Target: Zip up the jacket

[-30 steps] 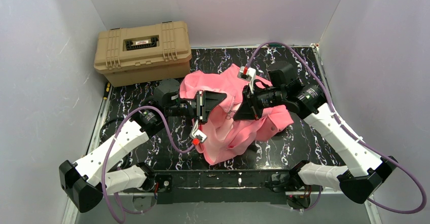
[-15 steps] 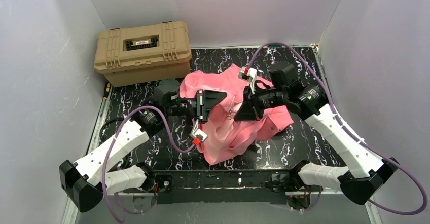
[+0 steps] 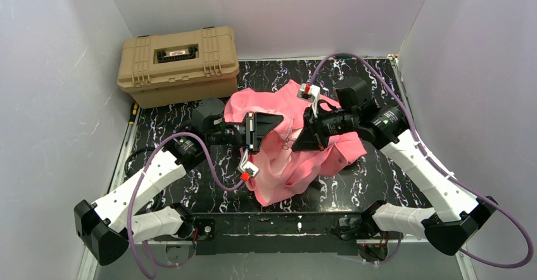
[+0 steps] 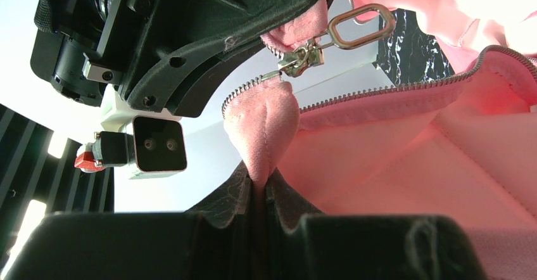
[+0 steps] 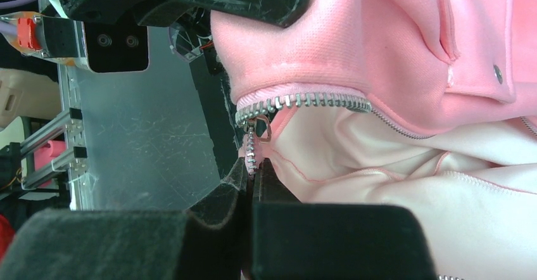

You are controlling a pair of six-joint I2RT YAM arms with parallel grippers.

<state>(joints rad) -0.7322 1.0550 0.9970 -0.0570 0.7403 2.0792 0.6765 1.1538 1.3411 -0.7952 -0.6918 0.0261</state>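
Observation:
The salmon-pink jacket (image 3: 288,159) hangs bunched between both arms above the black marbled table (image 3: 380,178). My left gripper (image 3: 277,123) is shut on a fold of the jacket's front edge (image 4: 263,125) beside the zipper teeth. In the left wrist view the silver zipper slider with its ring pull (image 4: 316,42) sits just above that fold, against my right gripper's fingers. My right gripper (image 3: 297,142) is shut on the other zipper edge (image 5: 252,158), with the teeth running between its fingers (image 5: 231,188). Pale pink lining (image 5: 380,153) shows to the right.
A tan hard case (image 3: 178,64) stands at the back left of the table. Grey walls enclose the table on three sides. Purple cables loop from both arms. The jacket's lower part drapes toward the near edge (image 3: 272,194).

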